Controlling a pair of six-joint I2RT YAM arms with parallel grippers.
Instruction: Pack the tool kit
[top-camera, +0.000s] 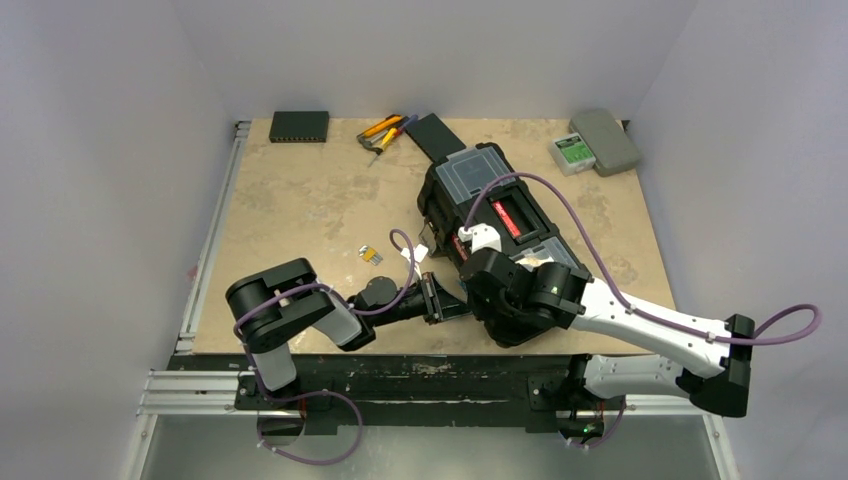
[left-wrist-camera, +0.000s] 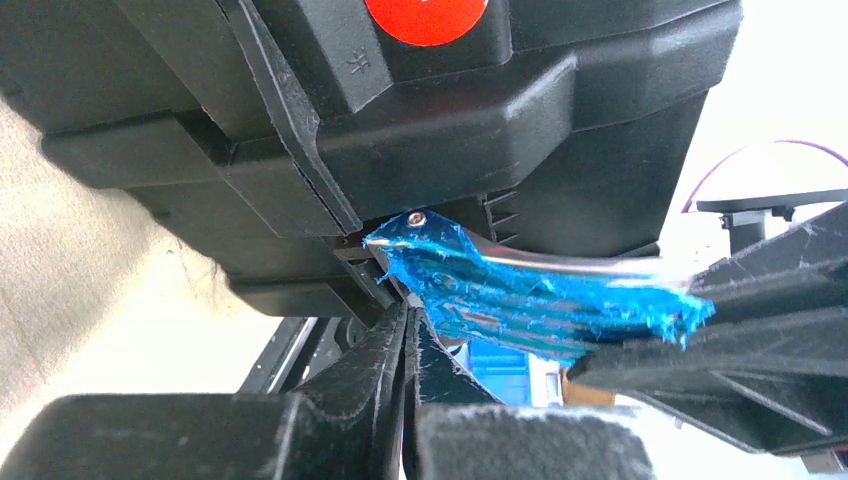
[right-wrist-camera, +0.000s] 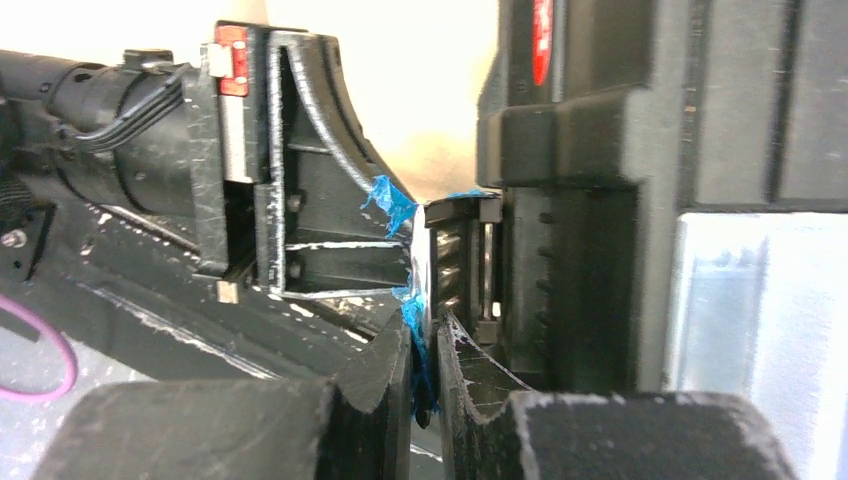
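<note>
The black toolbox (top-camera: 455, 195) lies diagonally mid-table with its lid down, a red-labelled handle (top-camera: 505, 216) and a clear-lidded compartment (top-camera: 470, 170) on top. In the right wrist view my right gripper (right-wrist-camera: 422, 335) is shut on the thin blue latch (right-wrist-camera: 412, 310) at the box's near end (right-wrist-camera: 580, 200). In the left wrist view my left gripper (left-wrist-camera: 410, 318) is shut with nothing visible between its tips, which touch the hinge end of the blue latch (left-wrist-camera: 500, 290) under the box wall (left-wrist-camera: 480, 140). Both grippers meet at the box's near left corner in the top view, left (top-camera: 445, 302) and right (top-camera: 478, 300).
Yellow-black and red-handled tools (top-camera: 385, 133) lie at the back beside a flat black panel (top-camera: 432, 135). A flat black box (top-camera: 298, 125) is back left and a grey case beside a small clear box with green contents back right. A small yellow item (top-camera: 371, 255) lies left of the box.
</note>
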